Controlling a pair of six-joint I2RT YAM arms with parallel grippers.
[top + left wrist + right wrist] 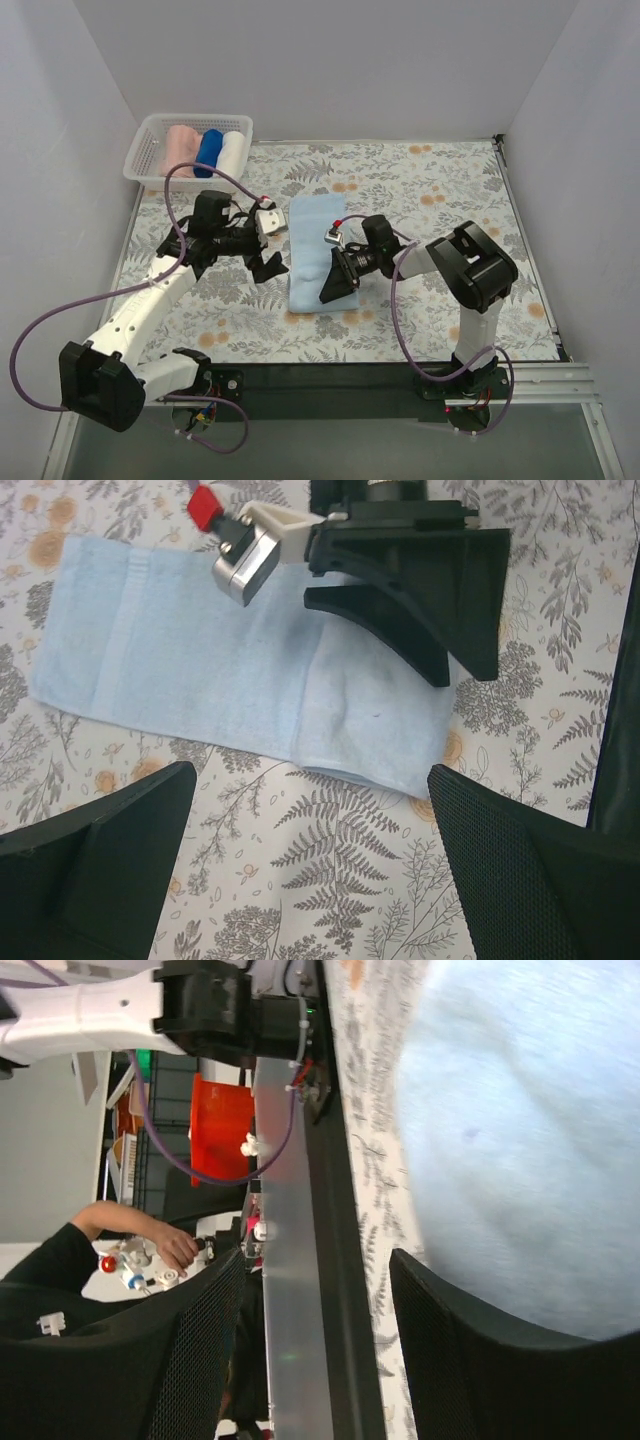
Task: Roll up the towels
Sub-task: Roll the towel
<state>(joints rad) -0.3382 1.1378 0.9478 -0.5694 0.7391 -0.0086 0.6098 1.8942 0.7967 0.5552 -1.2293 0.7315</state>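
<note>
The light sky-blue towel [318,255] lies flat in the middle of the floral table. It also shows in the left wrist view [200,670] and the right wrist view [530,1110]. My right gripper [330,290] is open and empty, low over the towel's near right part, as the left wrist view [458,672] shows. In its own view [320,1350] one finger lies against the towel. My left gripper [264,258] is open and empty over the tablecloth beside the towel's left edge [310,870]. A salmon-pink towel [180,143] lies rolled in the basket.
A white mesh basket [143,140] stands at the back left with a dark blue roll [208,150] and a white roll [232,150] beside the pink one. White walls close the left, back and right. A black rail [330,375] runs along the near edge.
</note>
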